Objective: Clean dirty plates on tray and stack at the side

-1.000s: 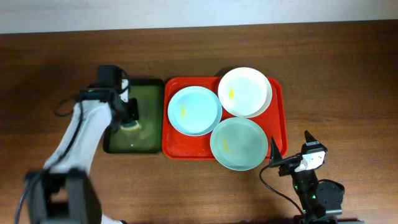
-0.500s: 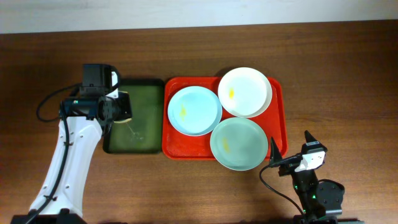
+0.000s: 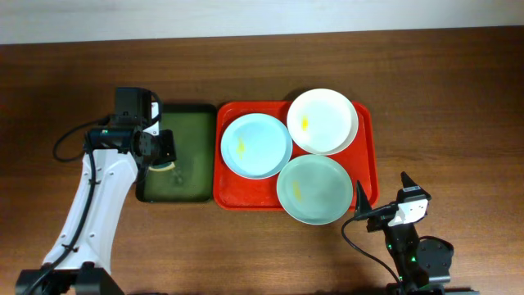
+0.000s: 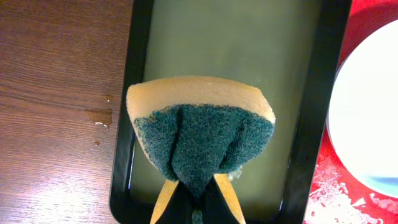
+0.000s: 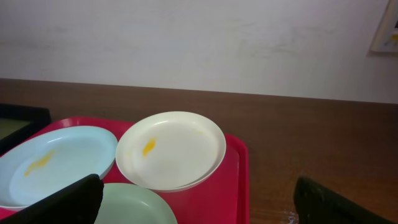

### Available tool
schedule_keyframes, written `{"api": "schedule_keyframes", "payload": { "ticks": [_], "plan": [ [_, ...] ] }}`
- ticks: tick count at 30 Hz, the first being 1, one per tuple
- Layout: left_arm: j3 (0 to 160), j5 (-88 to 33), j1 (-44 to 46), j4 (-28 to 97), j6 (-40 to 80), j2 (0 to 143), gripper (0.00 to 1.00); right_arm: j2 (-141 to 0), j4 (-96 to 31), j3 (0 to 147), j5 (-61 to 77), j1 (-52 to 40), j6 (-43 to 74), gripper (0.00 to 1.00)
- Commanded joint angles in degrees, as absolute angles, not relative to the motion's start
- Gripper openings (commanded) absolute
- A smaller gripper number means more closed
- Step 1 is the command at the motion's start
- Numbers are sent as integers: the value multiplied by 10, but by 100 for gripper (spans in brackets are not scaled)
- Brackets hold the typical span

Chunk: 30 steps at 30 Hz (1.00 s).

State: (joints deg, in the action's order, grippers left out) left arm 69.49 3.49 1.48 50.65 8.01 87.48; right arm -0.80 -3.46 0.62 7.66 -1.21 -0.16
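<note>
On the wooden table (image 3: 458,90) (white wall (image 5: 199,37) behind) sits the tray (image 3: 246,192).

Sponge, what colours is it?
The sponge is yellow and dark green; left wrist view shows it best.

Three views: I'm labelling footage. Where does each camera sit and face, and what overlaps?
Overhead: above the table, facing straight down on the red tray, plates, left arm and right arm.
Left wrist: on the left arm, looking down past the left claw, shut on a sponge, at the green tray.
Right wrist: on the right arm, facing level across the white plate toward the wall; right claw open, tips at bottom corners.
Shared: overhead and right wrist both show the white plate.
</note>
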Motion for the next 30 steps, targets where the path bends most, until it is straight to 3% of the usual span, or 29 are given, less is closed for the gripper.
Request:
{"api": "schedule_keyframes", "payload": {
  "ticks": [1,30],
  "plan": [
    [693,39,12,497,77,877,0,-5,-37,3,84,-15,-2,98],
    [646,11,14,374,77,882,0,-8,-37,3,84,-15,-2,98]
  ]
}}
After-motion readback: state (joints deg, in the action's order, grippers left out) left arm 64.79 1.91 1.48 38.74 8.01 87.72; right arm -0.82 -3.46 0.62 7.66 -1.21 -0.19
